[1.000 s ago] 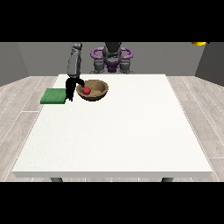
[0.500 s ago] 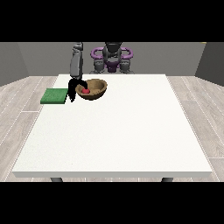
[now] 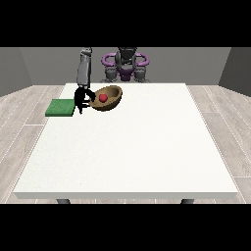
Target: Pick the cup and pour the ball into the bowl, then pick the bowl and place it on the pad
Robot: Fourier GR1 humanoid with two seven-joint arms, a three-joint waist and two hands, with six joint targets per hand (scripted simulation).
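Front view — hand (image 3: 81, 99) clamped on bowl (image 3: 108, 97) rim, bowl tipped toward the camera.

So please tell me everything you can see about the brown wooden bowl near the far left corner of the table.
The brown wooden bowl looks round and shallow, with a lighter inside. It is tilted, its opening turned towards the camera and the view's left. A small red ball lies inside it. The black hand at the view's left is at the bowl's left rim and seems to grip it. The bowl is over the white table, just right of the green square pad, not on it.
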